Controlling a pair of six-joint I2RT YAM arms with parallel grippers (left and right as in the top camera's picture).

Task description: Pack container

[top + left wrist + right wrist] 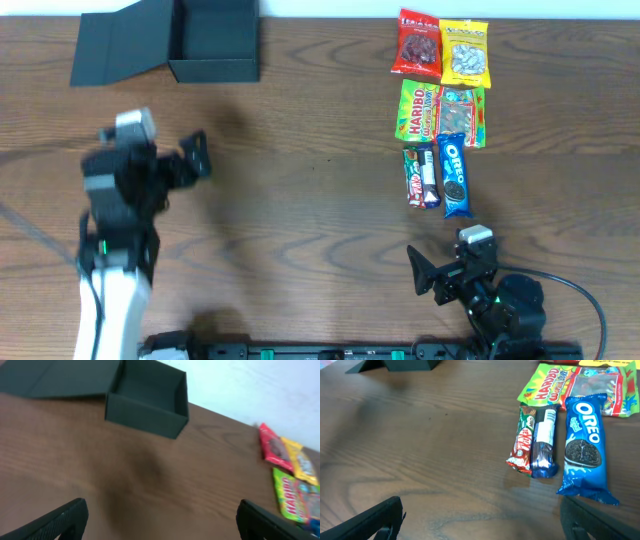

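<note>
Standing at full width, the jaws of the right gripper [482, 522] are empty, with only bare table [420, 460] between them; nothing is gripped. Just ahead of them, toward the right-hand jaw, the Oreo packet [584, 447] is laid flat beside two narrow bars [524, 440], and the Haribo bag [545, 387] is placed farther ahead. The snacks are judged to be set out in a tidy group so that each can be taken singly. The jaws of the left gripper [160, 522] are likewise held wide and empty. Well ahead of them, a little toward the left-hand jaw, the container [150, 410] is found upright on the table. Its hinged lid [55, 380] is folded back flat, so that the cavity is exposed for loading from above. No snack is seen in the visible part of it. Packing is judged not yet begun; a first pick by the right gripper is indicated, since the snacks lie nearest to it.
</note>
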